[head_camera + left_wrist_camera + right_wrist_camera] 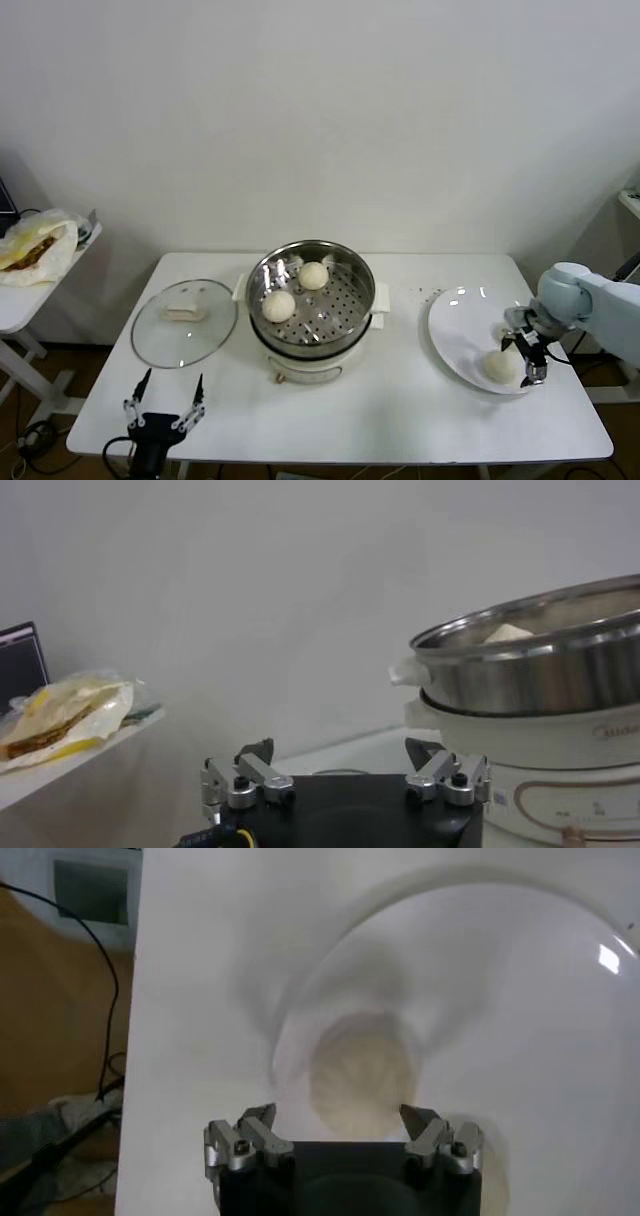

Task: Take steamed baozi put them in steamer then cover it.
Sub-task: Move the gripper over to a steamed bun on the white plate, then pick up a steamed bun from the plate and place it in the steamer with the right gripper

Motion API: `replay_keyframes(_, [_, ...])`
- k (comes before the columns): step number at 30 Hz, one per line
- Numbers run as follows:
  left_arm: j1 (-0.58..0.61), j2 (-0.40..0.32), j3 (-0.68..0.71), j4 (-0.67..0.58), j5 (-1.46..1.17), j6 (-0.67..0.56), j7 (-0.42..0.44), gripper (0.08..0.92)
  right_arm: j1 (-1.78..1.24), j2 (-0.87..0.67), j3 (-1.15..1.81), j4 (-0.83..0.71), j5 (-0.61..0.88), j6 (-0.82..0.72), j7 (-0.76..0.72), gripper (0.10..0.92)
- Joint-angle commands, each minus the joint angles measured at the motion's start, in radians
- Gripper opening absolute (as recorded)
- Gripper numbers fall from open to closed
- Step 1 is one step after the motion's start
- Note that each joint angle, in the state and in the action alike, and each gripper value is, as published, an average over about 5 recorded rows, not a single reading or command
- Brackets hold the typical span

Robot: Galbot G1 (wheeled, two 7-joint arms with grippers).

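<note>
We counted two steamed baozi [279, 305] in the steamer [312, 345]. Our right gripper [529, 362] hung spread open, unclenched, over a baozi on the plate [455, 335]. Cover [184, 322] lay beside the steamer. Left gripper [163, 405] idled open at the table edge.

- Four baozi: two [313, 275] [279, 305] in the steamer [365, 275], two [500, 366] [503, 332] on the plate [455, 330], at the right gripper's [530, 362] fingers
- One cover [185, 322]
- Two grippers; the left gripper [163, 398] waits apart
</note>
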State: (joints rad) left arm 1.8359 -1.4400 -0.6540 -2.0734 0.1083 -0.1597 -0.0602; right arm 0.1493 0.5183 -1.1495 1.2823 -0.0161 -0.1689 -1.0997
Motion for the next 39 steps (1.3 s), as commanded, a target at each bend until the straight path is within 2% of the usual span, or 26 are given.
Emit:
replay_keyframes(1, [0.001,0.001,0.001,0.003,0.005,-0.001,0.001,0.823,-0.086,0.048,0.088,-0.067,-0.036,0.009,0.004,0.823])
replay_keyframes(18, [0.0,-0.002,0.0,0.015,0.015,-0.005,0.0,0.823,-0.081,0.087,0.075,-0.111,-0.065,0.037,-0.014,0.821])
replay_keyframes(21, [0.001,-0.003,0.001,0.013,0.017,-0.005,0.0,0.823,-0.082,0.092,0.08,-0.116,-0.071,0.04,-0.016,0.791])
replay_keyframes(26, [0.0,-0.005,0.002,0.012,0.021,-0.003,0.0,0.823,-0.077,0.095,0.077,-0.114,-0.068,0.041,-0.02,0.698])
replay_keyframes(30, [0.0,-0.005,0.0,0.011,0.021,-0.002,0.0,0.823,-0.043,0.095,0.059,-0.112,-0.048,0.058,-0.023,0.674])
replay_keyframes(33, [0.003,-0.002,-0.004,0.011,0.019,-0.004,0.0,0.823,0.051,0.101,-0.003,-0.109,-0.017,0.115,-0.033,0.671])
replay_keyframes(39, [0.01,-0.001,-0.002,0.009,0.021,-0.006,0.0,0.823,0.437,0.194,-0.259,-0.087,0.058,0.331,-0.081,0.67])
